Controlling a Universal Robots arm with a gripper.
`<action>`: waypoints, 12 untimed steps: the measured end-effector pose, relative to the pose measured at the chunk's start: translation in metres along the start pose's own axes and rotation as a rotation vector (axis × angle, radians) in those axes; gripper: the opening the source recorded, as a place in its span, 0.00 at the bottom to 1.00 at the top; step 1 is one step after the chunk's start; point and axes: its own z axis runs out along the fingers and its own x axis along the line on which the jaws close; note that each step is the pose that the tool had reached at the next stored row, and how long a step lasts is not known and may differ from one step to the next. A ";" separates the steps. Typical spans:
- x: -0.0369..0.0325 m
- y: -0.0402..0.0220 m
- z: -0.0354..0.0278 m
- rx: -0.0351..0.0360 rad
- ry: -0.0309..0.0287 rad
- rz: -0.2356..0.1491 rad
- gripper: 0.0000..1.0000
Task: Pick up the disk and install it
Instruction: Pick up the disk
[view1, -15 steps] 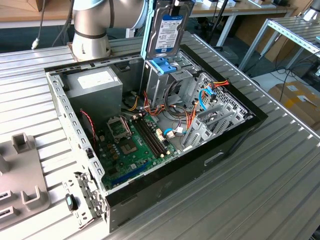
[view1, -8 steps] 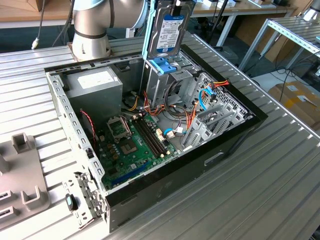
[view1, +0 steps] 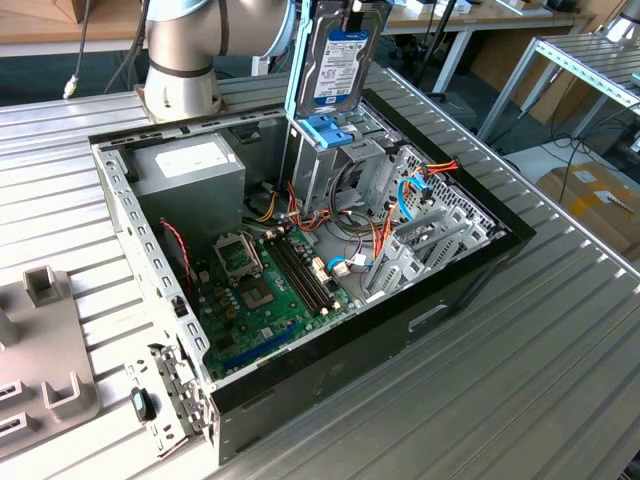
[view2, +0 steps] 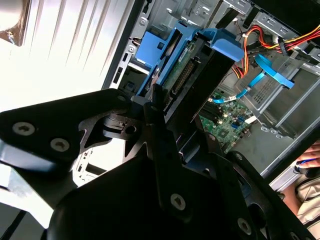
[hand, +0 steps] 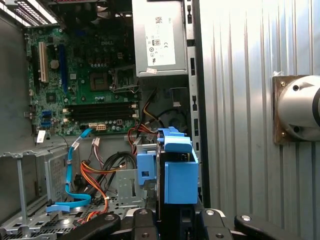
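The hand (hand: 172, 224) is closed on the disk (view1: 342, 60), its black fingers (hand: 142, 220) pressed against the two flat sides, as both wrist views show. In the exterior view the disk hangs upright, white label facing the camera and light blue carrier rail running down its edges. It is held over the open computer case (view1: 440, 300) that lies on its side on the ribbed metal table (view1: 520, 400). The disk's lower edge sits just above the blue bracket (view1: 328, 130) that tops the metal drive cage (view1: 330, 175); I cannot tell whether the two touch. In the first wrist view the disk (hand: 172, 170) appears edge-on, in line with the cage. Beside the cage lies the green motherboard (view1: 260, 290), with orange and blue cables between them. The grey power supply (view1: 190, 165) fills the case's corner nearest the arm (view1: 180, 50)
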 end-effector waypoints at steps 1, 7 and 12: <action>0.0000 0.0000 0.0000 0.0000 0.0000 0.000 0.35; -0.0002 -0.0046 0.0000 -0.0001 0.0001 0.000 0.35; -0.0008 -0.0150 0.0003 0.0000 -0.0001 0.000 0.35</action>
